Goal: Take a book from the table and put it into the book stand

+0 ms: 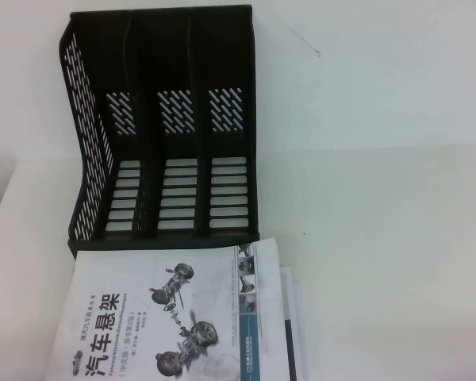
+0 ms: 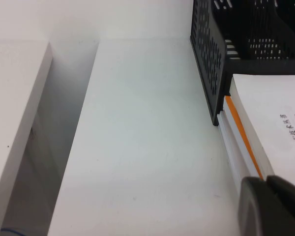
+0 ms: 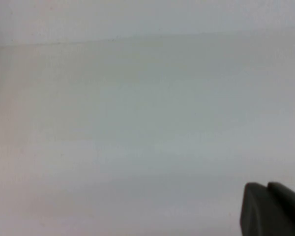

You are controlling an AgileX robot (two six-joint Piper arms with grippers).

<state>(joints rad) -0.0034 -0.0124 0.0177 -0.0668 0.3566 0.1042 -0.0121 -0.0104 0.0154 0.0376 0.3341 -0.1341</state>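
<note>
Nearest you, at about 6 o'clock in the high view, the white paperback book (image 1: 159, 317) with grey suspension drawings, a bold black Chinese title and a teal spine strip lies flat on top of a small stack. Judge it moderately heavy, stiff along the spine but floppy at the cover, and probably slick; take hold across its thickness at the left edge, which the left wrist view shows exposed above an orange-edged white book (image 2: 242, 135).

Only a dark tip of the left end effector (image 2: 271, 206) shows, just beside that stack's left edge; it is fully shut, and nothing shows in its hold. The same goes for the right end effector (image 3: 271, 209), over bare white surface (image 1: 381, 238).

Further off, at 12 o'clock, the black perforated plastic book stand (image 1: 166, 127) touches the stack, slots empty. You have open room at 3 and 9 o'clock, and at 9 the surface's edge drops away.
</note>
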